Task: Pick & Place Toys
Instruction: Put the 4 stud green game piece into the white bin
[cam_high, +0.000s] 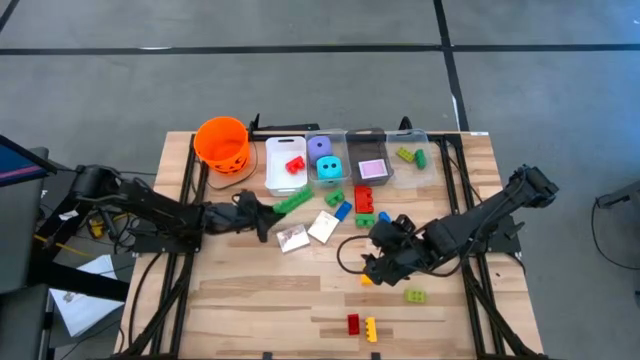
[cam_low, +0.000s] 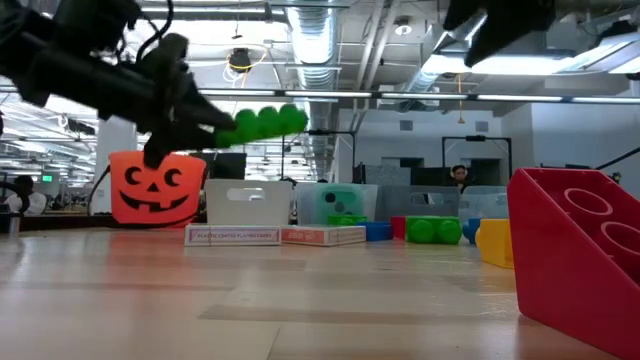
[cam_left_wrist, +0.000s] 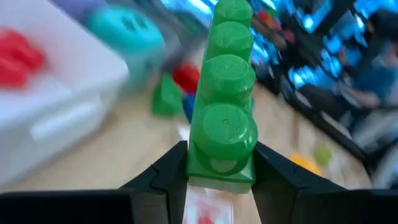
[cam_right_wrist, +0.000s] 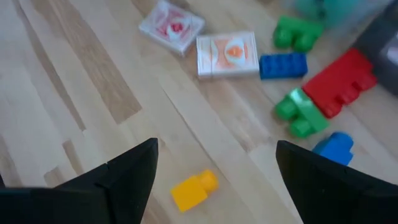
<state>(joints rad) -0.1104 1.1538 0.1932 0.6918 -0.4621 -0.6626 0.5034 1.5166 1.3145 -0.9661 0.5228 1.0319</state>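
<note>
My left gripper (cam_high: 268, 212) is shut on a long green brick (cam_high: 293, 201) with a row of studs, held above the table left of centre, near the bins; the low view shows it lifted clear (cam_low: 262, 122). My right gripper (cam_high: 372, 268) is open at centre right, above a small yellow brick (cam_right_wrist: 194, 190) that lies on the table between and below its fingers. Two red-and-white cards (cam_high: 292, 237) (cam_high: 323, 227) lie flat between the arms. My left gripper pinches the green brick's near end (cam_left_wrist: 219, 177) between its two fingers, one on each long side. The fingers lie along the brick, which sticks out ahead of them, studs up. The brick is lifted clear of the table, roughly level.
An orange bucket (cam_high: 222, 142), a white bin (cam_high: 285, 160) with a red brick, and clear bins (cam_high: 367, 160) with dice and bricks stand along the far edge. Loose red, green and blue bricks (cam_high: 365, 198) lie at centre. More bricks (cam_high: 353, 323) (cam_high: 414, 296) lie near the front.
</note>
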